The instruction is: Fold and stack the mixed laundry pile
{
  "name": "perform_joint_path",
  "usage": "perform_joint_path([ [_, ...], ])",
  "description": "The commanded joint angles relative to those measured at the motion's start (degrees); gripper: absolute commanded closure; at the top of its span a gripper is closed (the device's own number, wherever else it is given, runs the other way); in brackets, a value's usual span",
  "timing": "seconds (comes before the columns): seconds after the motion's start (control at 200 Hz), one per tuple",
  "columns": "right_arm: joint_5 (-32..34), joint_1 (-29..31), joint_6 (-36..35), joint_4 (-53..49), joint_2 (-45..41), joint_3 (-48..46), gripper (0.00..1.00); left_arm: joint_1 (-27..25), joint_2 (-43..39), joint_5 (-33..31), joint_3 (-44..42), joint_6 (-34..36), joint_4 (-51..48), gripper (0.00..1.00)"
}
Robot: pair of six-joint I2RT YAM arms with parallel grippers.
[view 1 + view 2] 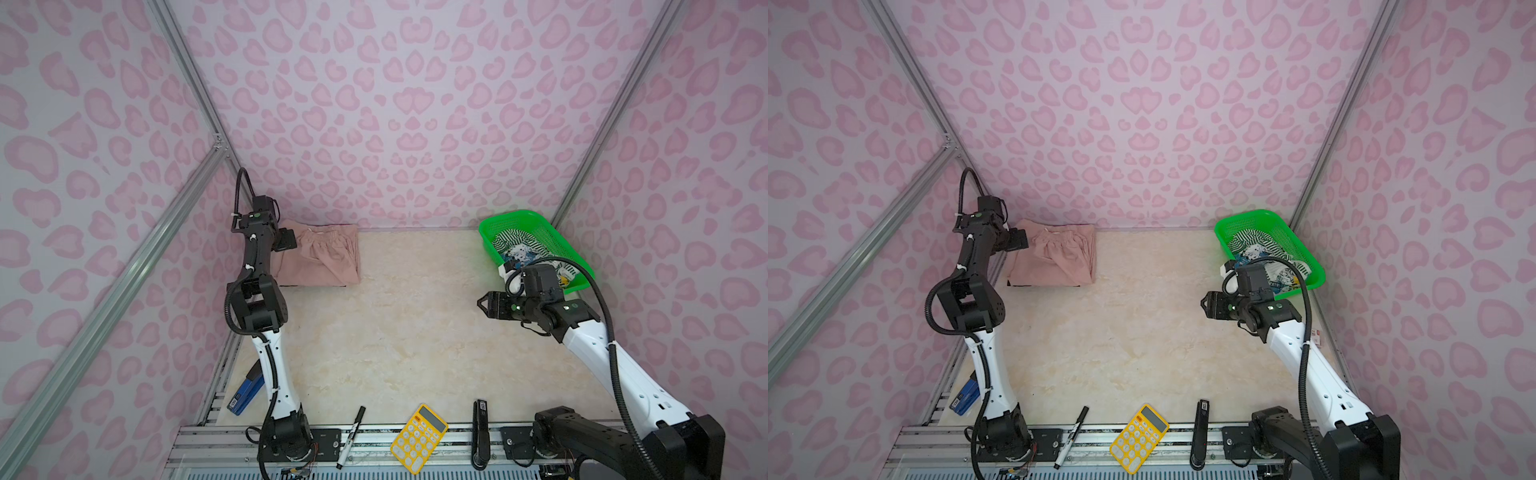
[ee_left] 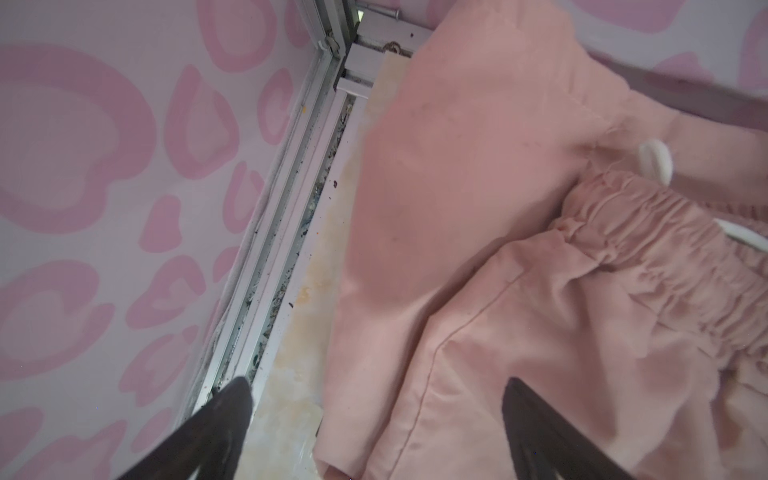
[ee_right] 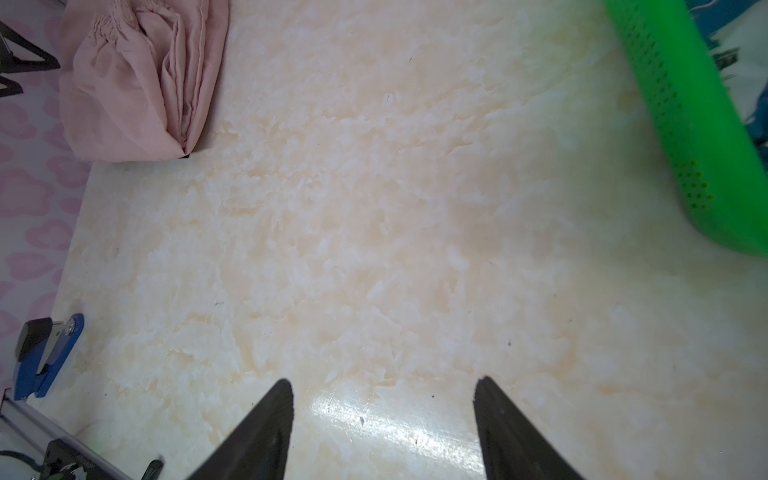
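The dusty-pink drawstring shorts lie folded at the table's back left corner, with a thin dark edge of fabric showing under their front. My left gripper hangs open just over their left edge, gripping nothing; the elastic waistband and white cord show beyond it. My right gripper stands open and empty above bare table, in front of the green basket. In the basket lie a black-white striped piece and a blue-white printed piece.
Along the front edge lie a black marker, a yellow calculator and a black stapler. A blue stapler sits by the left rail. Pink patterned walls close in on three sides.
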Motion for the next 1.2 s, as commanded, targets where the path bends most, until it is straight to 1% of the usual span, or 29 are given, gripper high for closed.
perform_joint_path([
  [0.0, 9.7, -0.5, -1.0, 0.4, -0.6, 1.2, 0.30, -0.8, -13.6, 3.2, -5.5, -0.9, 2.4, 0.04],
  [0.045, 10.8, -1.7, -1.2, 0.4, -0.2, 2.1, 0.29, -1.6, -18.2, 3.9, -10.9, -0.6, 4.6, 0.03],
  [0.11, 11.0, -4.6, -0.7, 0.1, 1.6, 4.1, 0.29, -3.4, -26.9, 4.2, -20.8, -0.5, 9.6, 0.02],
  [0.175, 10.6, -7.9, -0.3, -0.5, 4.6, 6.8, 0.30, -5.0, -35.5, 7.0, -31.2, -1.2, 15.1, 0.00],
  [0.245, 10.6, -11.1, 0.0, -0.5, 8.5, 9.6, 0.30, -6.7, -43.9, 10.6, -41.9, -2.7, 19.7, 0.01],
  [0.42, 9.9, -17.3, 1.1, 2.1, 19.0, 15.8, 0.30, -10.4, -60.9, 17.5, -65.8, -6.8, 29.2, 0.02],
  [0.475, 9.5, -18.5, 1.0, 3.0, 22.2, 17.9, 0.30, -11.2, -65.1, 17.5, -71.1, -6.9, 30.5, 0.02],
  [0.53, 8.9, -19.5, 0.7, 2.6, 25.6, 20.3, 0.31, -11.6, -68.3, 15.1, -74.5, -6.3, 30.6, 0.02],
  [0.595, 5.8, -20.2, -0.4, -0.9, 29.3, 24.7, 0.31, -11.6, -69.9, 9.2, -76.6, -5.8, 29.9, 0.03],
  [0.635, 4.7, -20.2, -0.7, -1.9, 30.5, 26.0, 0.31, -11.3, -69.2, 5.2, -75.5, -6.1, 27.6, 0.03],
  [0.675, 4.1, -20.1, -0.5, -2.0, 30.8, 26.1, 0.31, -10.8, -67.6, 3.0, -73.3, -6.9, 24.4, 0.03],
  [0.725, 3.6, -20.0, -0.5, -1.6, 29.9, 25.5, 0.31, -10.5, -65.7, 2.7, -70.4, -7.7, 20.8, 0.00],
  [0.775, 3.8, -19.6, -0.7, -1.1, 28.7, 24.5, 0.32, -10.6, -65.2, 5.2, -69.3, -7.6, 20.3, 0.05],
  [0.865, 2.1, -19.1, -3.3, 1.1, 25.2, 20.8, 0.32, -12.3, -68.7, 9.0, -73.2, -7.7, 26.8, 0.06],
  [0.935, 1.3, -18.6, -5.6, 2.8, 21.8, 17.4, 0.31, -14.0, -71.7, 9.8, -76.6, -8.4, 31.0, 0.01],
  [1.015, 1.0, -18.4, -7.8, 7.1, 17.2, 12.0, 0.29, -16.6, -74.2, 6.0, -81.5, -8.2, 36.0, 0.00],
  [1.055, 1.1, -18.4, -8.3, 10.0, 15.1, 9.4, 0.28, -17.2, -75.3, 3.7, -85.4, -8.4, 40.1, 0.00],
  [1.095, 2.5, -18.4, -8.6, 14.5, 12.6, 5.3, 0.27, -17.3, -75.7, 1.6, -90.2, -8.5, 46.1, 0.01],
  [1.14, 4.3, -18.4, -8.8, 19.8, 10.0, 0.7, 0.27, -17.2, -75.1, -0.4, -95.1, -8.0, 52.5, 0.01],
  [1.195, 5.6, -18.4, -9.1, 26.8, 7.2, -5.1, 0.26, -17.3, -72.8, -3.2, -98.8, -7.3, 57.4, 0.02],
])
